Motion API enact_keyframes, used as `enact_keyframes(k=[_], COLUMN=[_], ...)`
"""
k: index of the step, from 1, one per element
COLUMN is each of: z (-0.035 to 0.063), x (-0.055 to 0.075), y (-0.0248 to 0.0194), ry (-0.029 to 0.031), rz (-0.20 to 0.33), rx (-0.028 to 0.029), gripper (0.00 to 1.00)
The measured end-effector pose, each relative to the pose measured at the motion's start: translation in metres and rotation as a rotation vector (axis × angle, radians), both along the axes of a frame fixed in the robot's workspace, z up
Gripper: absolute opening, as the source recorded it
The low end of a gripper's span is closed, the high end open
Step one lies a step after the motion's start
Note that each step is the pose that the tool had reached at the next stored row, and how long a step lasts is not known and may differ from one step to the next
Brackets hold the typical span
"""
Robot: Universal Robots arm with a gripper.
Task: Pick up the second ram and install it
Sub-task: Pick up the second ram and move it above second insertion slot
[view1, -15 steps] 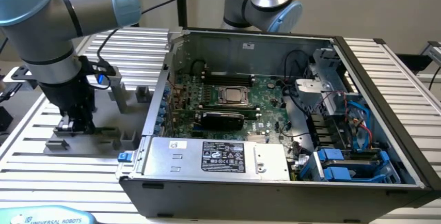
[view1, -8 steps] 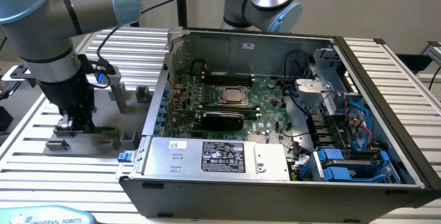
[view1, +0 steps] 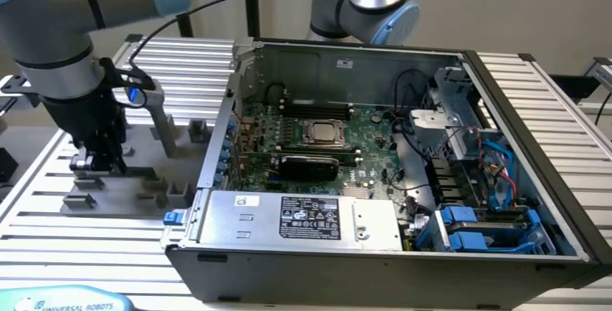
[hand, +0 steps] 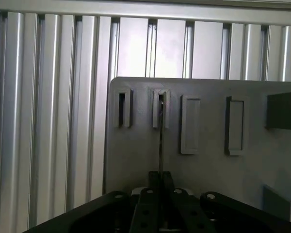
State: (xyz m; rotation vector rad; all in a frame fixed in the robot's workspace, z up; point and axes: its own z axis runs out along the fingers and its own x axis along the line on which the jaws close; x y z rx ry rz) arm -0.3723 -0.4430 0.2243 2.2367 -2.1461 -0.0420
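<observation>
- second ram [hand: 161,141]: seen edge-on in the wrist view as a thin dark strip running from the fingertips out to a slotted holder [hand: 161,109] on the grey fixture plate [hand: 136,155].
- Can't tell if its far end sits in that holder's slot or just over it.
- gripper [hand: 161,175]: jaws nearly closed, pinching the near end of the second ram between them.
- Exterior view: gripper [view1: 96,164] sits at 9 o'clock of the frame, pointing down, low over the fixture plate [view1: 143,193]; the stick itself is too small to make out here.
- Fixture plate carries several small grey blocks and lies on the ribbed aluminium table [view1: 86,243], at 9 o'clock of the computer case [view1: 383,271], just beside its wall.
- Case lies open, motherboard [view1: 368,142] facing up, well apart from the gripper.
- Processor socket [view1: 325,132] is mid-board; long black memory slots [view1: 320,105] at its 12 o'clock.
- Power supply [view1: 297,218] at 6 o'clock of the socket, blue drive caddies [view1: 469,228] at 4 o'clock.
- Second robot arm [view1: 368,3] at 12 o'clock of the frame, behind the case.
</observation>
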Motion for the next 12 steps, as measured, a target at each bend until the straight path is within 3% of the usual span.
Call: enact_keyframes(k=[12], z=[0.0548], x=[0.001], y=[0.0], ry=[-0.0001], rz=[0.0], rx=[0.0], gripper=[0.14])
